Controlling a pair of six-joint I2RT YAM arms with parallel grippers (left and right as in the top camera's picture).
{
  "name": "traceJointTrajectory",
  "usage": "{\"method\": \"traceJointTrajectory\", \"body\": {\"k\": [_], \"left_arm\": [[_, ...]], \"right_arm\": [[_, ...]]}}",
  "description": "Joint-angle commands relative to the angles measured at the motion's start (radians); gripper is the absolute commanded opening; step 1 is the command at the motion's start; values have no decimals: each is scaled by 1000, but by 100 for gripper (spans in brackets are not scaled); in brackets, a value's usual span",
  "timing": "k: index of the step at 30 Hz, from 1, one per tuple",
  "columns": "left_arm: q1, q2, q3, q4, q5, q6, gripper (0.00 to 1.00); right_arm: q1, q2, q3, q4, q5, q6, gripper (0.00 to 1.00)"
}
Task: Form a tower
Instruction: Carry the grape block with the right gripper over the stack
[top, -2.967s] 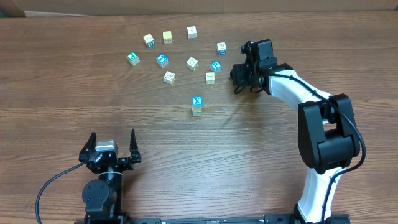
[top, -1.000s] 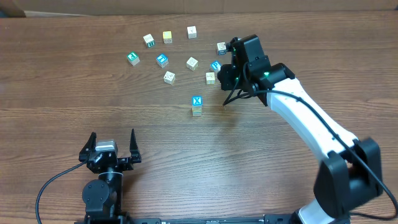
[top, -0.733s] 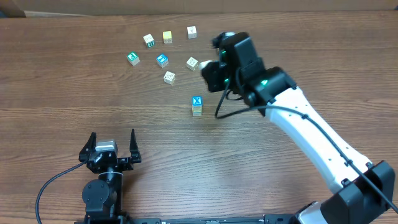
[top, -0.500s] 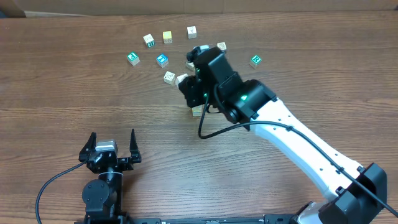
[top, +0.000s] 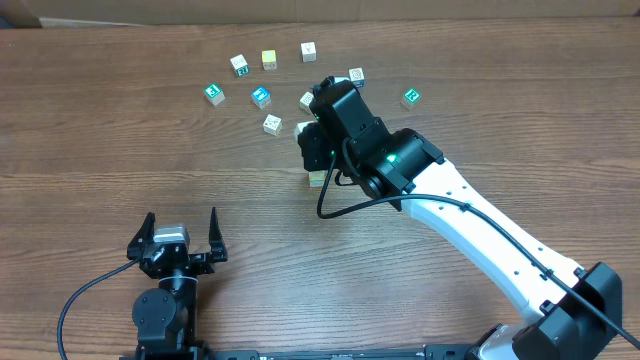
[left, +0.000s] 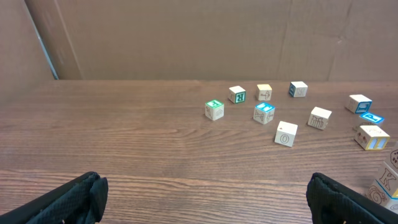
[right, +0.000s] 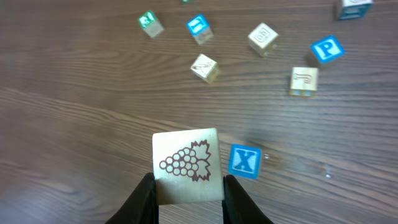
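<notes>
Cube (right: 188, 166) in right end effector (right: 188, 190), tower (right: 244, 160) near

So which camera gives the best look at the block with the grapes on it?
The right wrist view: the grape block fills the middle, pinched in the right tool, its picture plain. From overhead the arm hides nearly all of it. The left wrist view does not clearly show it.

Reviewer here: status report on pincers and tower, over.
Left pincer open, empty. Right pincer shut on grape cube, just beside tower, blue X topmost; not yet placed. Loose cubes lie apart from tower.
</notes>
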Motion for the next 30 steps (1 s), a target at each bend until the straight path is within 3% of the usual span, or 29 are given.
{"method": "traceJointTrajectory", "body": {"k": [1,12,30], "left_arm": [[-3,-10,6,-12,-13,19,99],[-3,-10,6,-12,-13,19,100],[-3,-10,6,-12,-13,19,100]], "right_arm": [[2,20,31,-50,103,53,21],[13,155,31,-62,99,56,21],[17,159,2,-56,124,84,21]]}}
